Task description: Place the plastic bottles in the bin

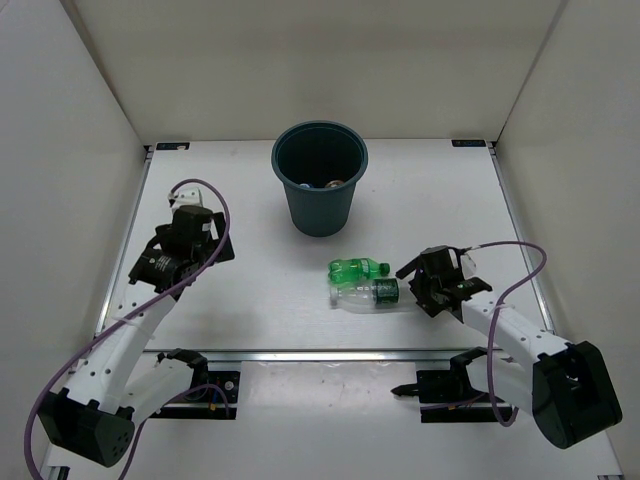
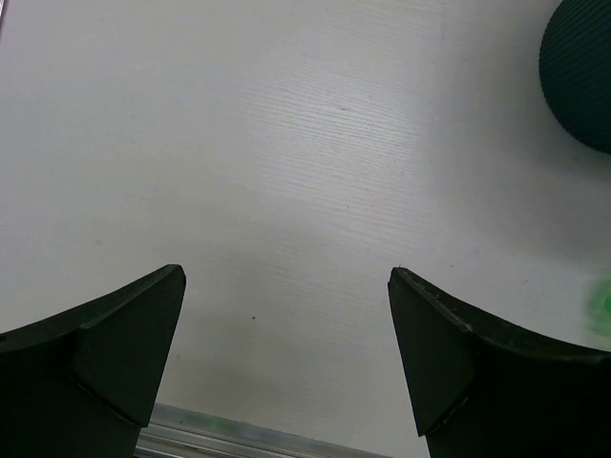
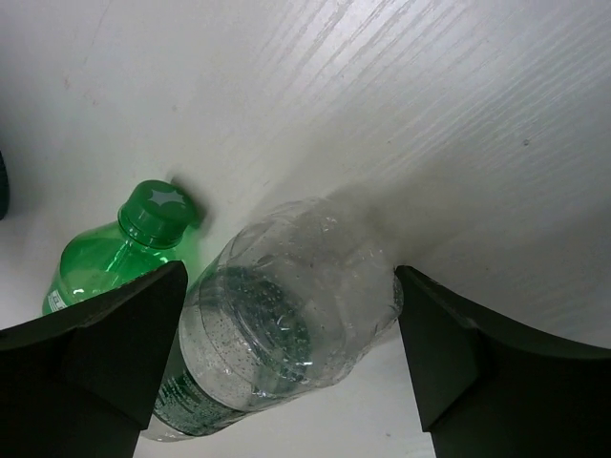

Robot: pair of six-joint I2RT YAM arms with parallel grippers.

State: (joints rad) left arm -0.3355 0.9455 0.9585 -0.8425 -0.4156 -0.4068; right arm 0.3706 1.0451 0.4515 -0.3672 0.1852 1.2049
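Observation:
The dark teal bin [image 1: 320, 200] stands upright at the back centre, with a few bottles partly visible inside. A green bottle [image 1: 357, 269] and a clear bottle with a dark green label [image 1: 366, 293] lie side by side on the table in front of it. My right gripper [image 1: 418, 283] is open just right of the clear bottle. In the right wrist view the clear bottle's base [image 3: 286, 315] lies between the open fingers [image 3: 439, 353], and the green bottle [image 3: 119, 253] lies to its left. My left gripper [image 1: 205, 232] is open and empty over bare table at the left.
White walls close in the table on three sides. A metal rail [image 1: 330, 353] runs along the near edge. The bin's ribbed side [image 2: 580, 67] shows at the top right of the left wrist view.

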